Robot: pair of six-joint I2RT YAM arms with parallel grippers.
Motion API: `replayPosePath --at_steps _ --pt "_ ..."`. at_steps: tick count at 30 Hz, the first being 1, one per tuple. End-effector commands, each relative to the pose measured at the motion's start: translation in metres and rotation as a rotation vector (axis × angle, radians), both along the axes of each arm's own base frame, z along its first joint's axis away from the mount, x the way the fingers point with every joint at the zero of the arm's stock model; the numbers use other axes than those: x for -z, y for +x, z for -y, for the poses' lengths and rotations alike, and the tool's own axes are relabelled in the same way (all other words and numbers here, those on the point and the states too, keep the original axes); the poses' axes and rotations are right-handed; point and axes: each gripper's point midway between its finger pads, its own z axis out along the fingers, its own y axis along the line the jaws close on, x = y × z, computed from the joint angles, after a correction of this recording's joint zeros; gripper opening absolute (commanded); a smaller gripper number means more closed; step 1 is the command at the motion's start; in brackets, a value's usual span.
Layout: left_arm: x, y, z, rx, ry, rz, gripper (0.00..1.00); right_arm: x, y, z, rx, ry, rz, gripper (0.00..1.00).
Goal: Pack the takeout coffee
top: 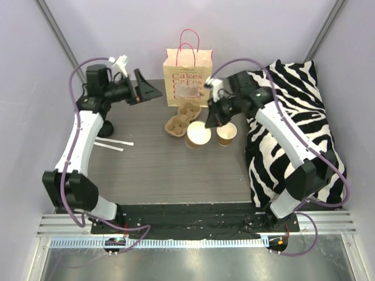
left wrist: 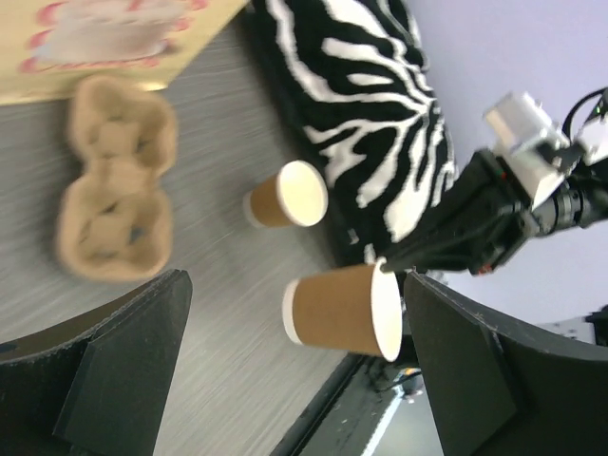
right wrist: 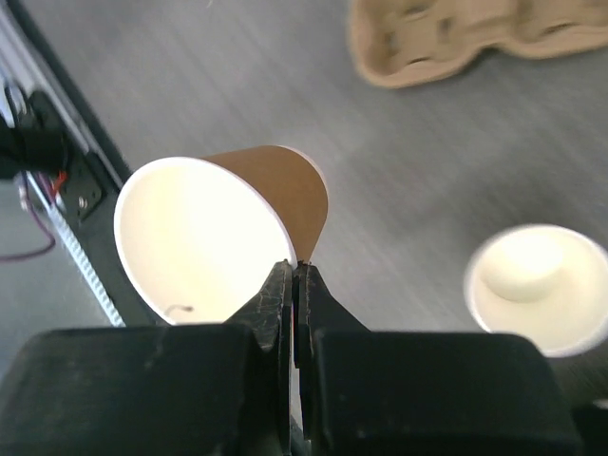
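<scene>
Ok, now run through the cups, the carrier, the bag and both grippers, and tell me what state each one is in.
held cup: lidless, empty, rim pinched by the right gripper
second cup: upright on the table, lidless, not held
cup carrier: flat on the table, both wells empty
paper bag: standing upright, handles up
left gripper: open, holding nothing
right gripper: shut on the held cup

One brown paper cup (top: 198,134) tilts, empty, beside an upright second cup (top: 226,133); the pulp carrier (top: 181,119) lies before the Cakes bag (top: 187,76).
</scene>
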Motion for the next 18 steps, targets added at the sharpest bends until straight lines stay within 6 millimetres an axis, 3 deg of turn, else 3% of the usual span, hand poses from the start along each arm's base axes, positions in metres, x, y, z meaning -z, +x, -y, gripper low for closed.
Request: replayPosePath --at_steps 1,3,4,5,7,12,18 --pt "0.006 -0.032 -0.045 -0.055 0.071 0.044 1.00 0.019 -0.005 -0.029 -0.064 -0.081 0.076 0.01" --pt "0.020 -0.033 -0.070 -0.147 0.115 0.032 1.00 0.035 -0.011 -0.051 -0.117 -0.111 0.077 0.01" --pt "0.015 -0.037 -0.086 -0.195 0.131 0.062 1.00 0.041 -0.014 -0.058 -0.132 -0.122 0.074 0.01" --pt "0.025 -0.038 -0.096 -0.232 0.157 0.048 1.00 0.052 -0.015 -0.068 -0.149 -0.141 0.071 0.01" --pt "0.026 -0.047 -0.111 -0.262 0.227 0.086 1.00 0.067 -0.019 -0.076 -0.170 -0.162 0.056 0.01" --pt "0.030 -0.060 -0.116 -0.249 0.303 0.107 1.00 0.108 -0.022 -0.093 -0.216 -0.204 0.021 0.05" --pt "0.036 -0.063 -0.116 -0.253 0.305 0.107 1.00 0.126 -0.020 -0.093 -0.214 -0.253 0.013 0.09"
